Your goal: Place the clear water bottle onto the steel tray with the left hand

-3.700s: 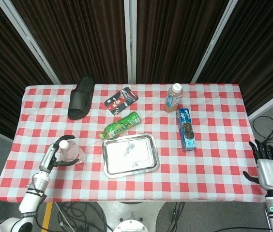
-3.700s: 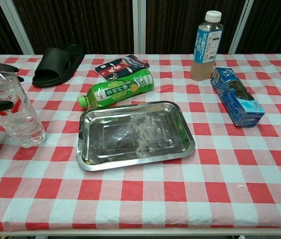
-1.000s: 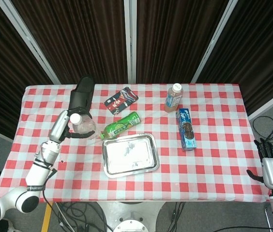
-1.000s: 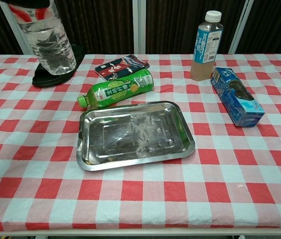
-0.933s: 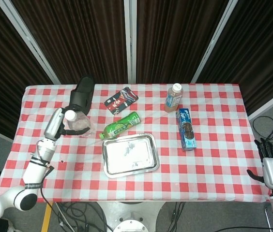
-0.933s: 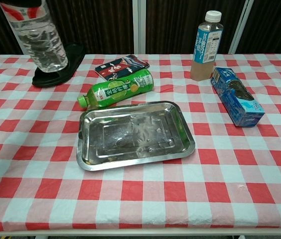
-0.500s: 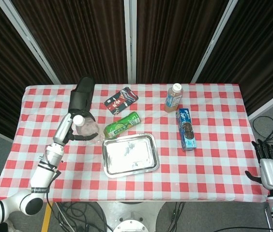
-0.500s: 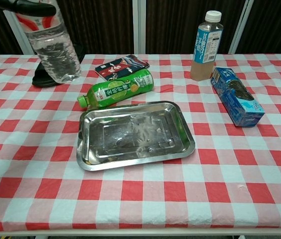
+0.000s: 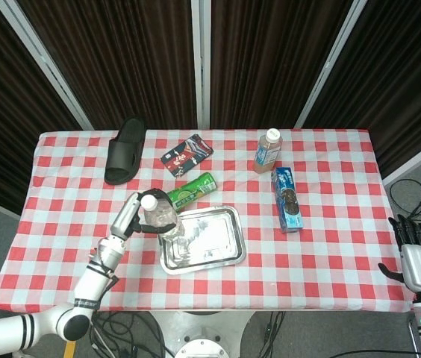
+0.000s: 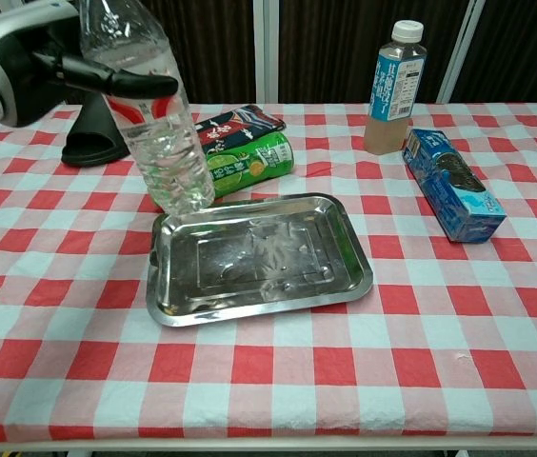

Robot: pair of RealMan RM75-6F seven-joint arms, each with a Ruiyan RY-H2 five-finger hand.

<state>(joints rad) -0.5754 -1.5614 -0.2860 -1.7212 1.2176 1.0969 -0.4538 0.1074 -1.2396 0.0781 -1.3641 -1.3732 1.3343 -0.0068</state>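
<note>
My left hand (image 9: pixel 137 218) (image 10: pixel 69 69) grips the clear water bottle (image 10: pixel 159 133) (image 9: pixel 163 217) around its upper part and holds it in the air, nearly upright. The bottle's base hangs over the left rim of the steel tray (image 10: pixel 345 276) (image 9: pixel 222 250). In the head view its white cap (image 9: pixel 148 200) shows at the top. The tray lies bare near the table's front middle. My right hand (image 9: pixel 418 262) stays off the table's right edge, fingers apart, holding nothing.
A green bottle (image 10: pixel 249 164) lies on its side just behind the tray, partly hidden by the clear bottle. Behind it are a dark snack packet (image 10: pixel 232 124) and a black slipper (image 10: pixel 92 138). A tea bottle (image 10: pixel 394 88) and a blue biscuit box (image 10: pixel 451 186) stand to the right.
My left hand has carried the bottle rightward and toward the front, from near the black slipper to the tray's left rim. The right hand has not moved.
</note>
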